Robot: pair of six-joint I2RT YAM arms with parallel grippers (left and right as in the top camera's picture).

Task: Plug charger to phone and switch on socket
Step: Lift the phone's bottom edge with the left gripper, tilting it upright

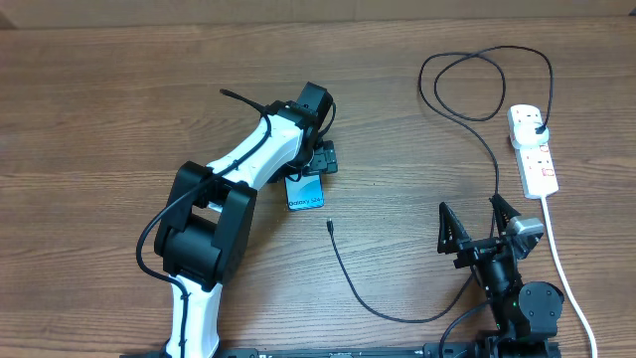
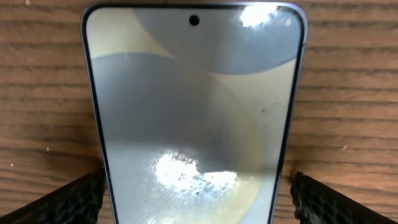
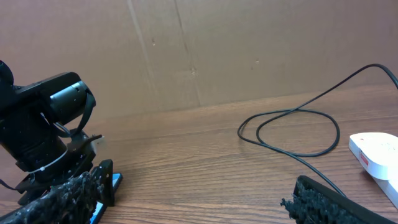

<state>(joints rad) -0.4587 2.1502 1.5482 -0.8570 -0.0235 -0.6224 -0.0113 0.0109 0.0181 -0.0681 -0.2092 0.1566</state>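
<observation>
The phone lies flat on the wooden table with its light-blue screen up; it fills the left wrist view. My left gripper is open, one finger on each side of the phone's lower part, close to its edges. The charger cable runs from its loose connector tip, just right of the phone, in a long loop to a black plug in the socket strip. My right gripper is open and empty near the front edge.
The socket's thick white cord runs down the right side past my right arm. The cable's loop and the socket's end show in the right wrist view. A cardboard wall stands behind the table.
</observation>
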